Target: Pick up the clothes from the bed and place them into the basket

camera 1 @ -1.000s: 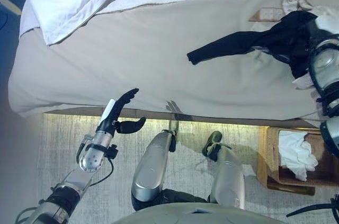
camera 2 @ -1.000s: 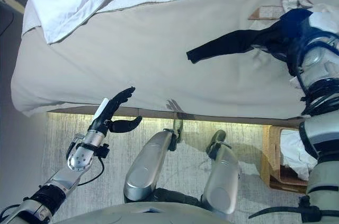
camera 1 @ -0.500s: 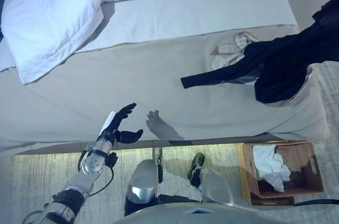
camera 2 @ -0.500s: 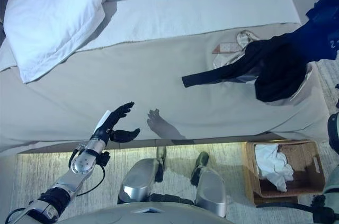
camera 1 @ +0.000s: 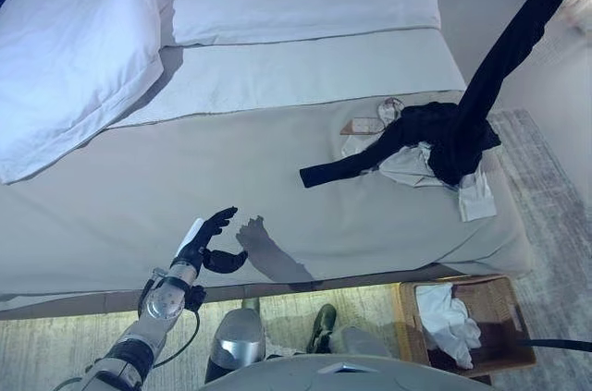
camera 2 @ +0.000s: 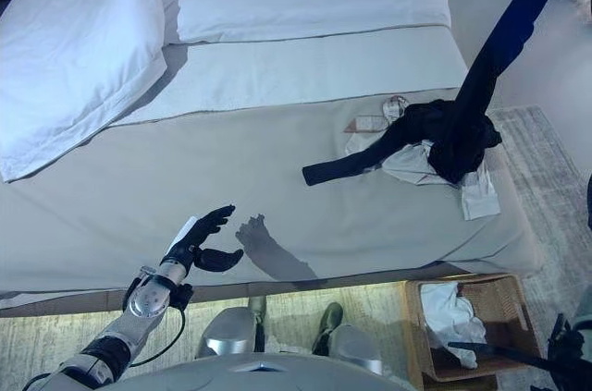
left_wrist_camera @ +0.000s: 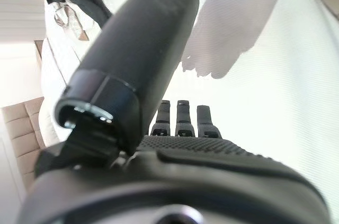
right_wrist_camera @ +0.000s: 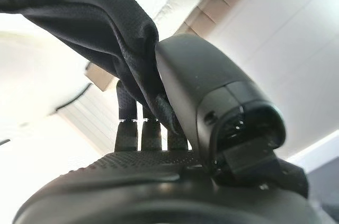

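A black garment [camera 1: 453, 132] lies bunched near the bed's right edge, with one sleeve [camera 1: 338, 169] trailing left. Another part of it is stretched taut up to the upper right [camera 1: 518, 30]. My right hand [right_wrist_camera: 175, 171] is shut on this black cloth [right_wrist_camera: 90, 17], pinching it between thumb and fingers, high above the bed. A white garment [camera 1: 412, 167] lies under the black one. The wicker basket [camera 1: 504, 294] stands on the floor at the bed's front right and holds white clothes [camera 1: 444, 322]. My left hand [camera 1: 205, 245] is open and empty over the bed's front edge.
The bed [camera 1: 185, 188] has a beige cover, with a large white pillow [camera 1: 74, 49] at the back left. A small card [camera 1: 361, 126] and a small patterned item [camera 1: 390, 110] lie beside the clothes. A grey rug [camera 1: 555, 188] lies right of the bed.
The view has pulled back and up. My right hand has lifted the black garment high, stretching it, while its lower part stays on the bed. The left hand keeps its pose.
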Available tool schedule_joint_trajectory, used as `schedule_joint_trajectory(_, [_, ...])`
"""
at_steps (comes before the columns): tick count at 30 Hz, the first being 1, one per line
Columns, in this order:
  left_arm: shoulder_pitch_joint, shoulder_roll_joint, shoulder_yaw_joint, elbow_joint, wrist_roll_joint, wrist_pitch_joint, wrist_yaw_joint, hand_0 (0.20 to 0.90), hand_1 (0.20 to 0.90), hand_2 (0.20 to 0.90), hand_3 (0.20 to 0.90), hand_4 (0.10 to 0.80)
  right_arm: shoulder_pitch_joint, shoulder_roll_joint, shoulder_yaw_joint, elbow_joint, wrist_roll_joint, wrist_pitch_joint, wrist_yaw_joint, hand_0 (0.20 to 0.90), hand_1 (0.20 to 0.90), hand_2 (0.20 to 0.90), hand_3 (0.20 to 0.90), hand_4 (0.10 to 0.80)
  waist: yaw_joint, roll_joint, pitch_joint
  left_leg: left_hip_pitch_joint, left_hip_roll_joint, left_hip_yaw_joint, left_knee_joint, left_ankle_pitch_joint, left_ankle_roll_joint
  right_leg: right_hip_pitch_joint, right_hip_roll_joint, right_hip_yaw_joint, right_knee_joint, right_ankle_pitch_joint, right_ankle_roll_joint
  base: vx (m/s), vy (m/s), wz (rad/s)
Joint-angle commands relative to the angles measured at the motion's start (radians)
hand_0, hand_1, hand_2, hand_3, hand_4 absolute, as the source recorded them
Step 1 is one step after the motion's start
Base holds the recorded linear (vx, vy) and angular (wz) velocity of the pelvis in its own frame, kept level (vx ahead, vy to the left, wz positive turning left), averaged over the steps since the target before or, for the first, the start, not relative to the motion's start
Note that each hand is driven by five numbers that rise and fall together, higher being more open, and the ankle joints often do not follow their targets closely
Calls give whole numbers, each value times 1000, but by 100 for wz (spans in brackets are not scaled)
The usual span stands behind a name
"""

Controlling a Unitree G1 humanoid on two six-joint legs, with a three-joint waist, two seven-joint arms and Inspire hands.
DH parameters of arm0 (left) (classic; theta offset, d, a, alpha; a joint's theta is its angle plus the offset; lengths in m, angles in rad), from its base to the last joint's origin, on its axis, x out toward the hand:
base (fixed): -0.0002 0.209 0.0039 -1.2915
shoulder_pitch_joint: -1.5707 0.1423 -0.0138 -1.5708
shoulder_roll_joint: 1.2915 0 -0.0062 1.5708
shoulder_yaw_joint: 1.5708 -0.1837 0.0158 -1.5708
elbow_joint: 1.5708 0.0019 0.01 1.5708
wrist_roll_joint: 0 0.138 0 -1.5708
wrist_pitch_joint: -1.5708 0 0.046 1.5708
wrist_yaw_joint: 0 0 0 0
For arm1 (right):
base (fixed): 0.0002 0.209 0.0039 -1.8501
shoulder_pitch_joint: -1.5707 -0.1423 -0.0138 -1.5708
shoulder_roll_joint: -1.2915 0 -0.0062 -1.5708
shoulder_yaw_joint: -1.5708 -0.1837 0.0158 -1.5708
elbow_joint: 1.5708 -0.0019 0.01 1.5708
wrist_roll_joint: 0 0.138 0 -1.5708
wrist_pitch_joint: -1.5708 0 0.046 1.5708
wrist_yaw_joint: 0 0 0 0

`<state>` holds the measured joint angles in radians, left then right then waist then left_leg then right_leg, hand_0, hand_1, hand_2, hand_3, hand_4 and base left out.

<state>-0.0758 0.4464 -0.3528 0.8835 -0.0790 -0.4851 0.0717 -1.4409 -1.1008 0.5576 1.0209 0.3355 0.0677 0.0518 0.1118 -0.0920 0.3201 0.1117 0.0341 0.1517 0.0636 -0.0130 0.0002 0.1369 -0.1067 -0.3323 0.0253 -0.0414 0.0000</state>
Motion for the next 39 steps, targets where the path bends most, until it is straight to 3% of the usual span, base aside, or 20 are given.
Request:
schedule_joint_trajectory(1, [15,13,-27,22,3,-94,14,900,900,900,900,800,-133,-95,106,-63,15,-93,-99,300,300,300,200,100,-9,-26,-221,-31,51,13,-4,-41,-64,-41,-25,15,101,-52,49,-23,-3,-11])
schedule_joint_trajectory(22, [-36,38,-41,114,23,-103,36,900,900,900,900,800,-324,-350,231,-152,132,-33,-261,300,300,300,200,100,-185,-36,-288,21,59,117,-79,-29,-51,-79,11,143,63,-12,80,-19,8,-23])
schedule_joint_trajectory(28, [-44,45,-53,136,33,-111,36,900,900,900,900,800,-438,-416,323,-147,144,-35,-282,300,300,300,200,100,-230,-40,-304,27,56,132,-77,-37,-45,-96,23,192,59,-1,85,5,-2,-26])
schedule_joint_trajectory(39, [-41,39,-68,167,53,-135,31,900,900,900,900,800,-629,-486,493,-77,90,-57,-292,300,300,300,200,100,-266,-40,-318,28,56,145,-82,-37,-45,-115,37,234,50,15,90,2,-16,-10])
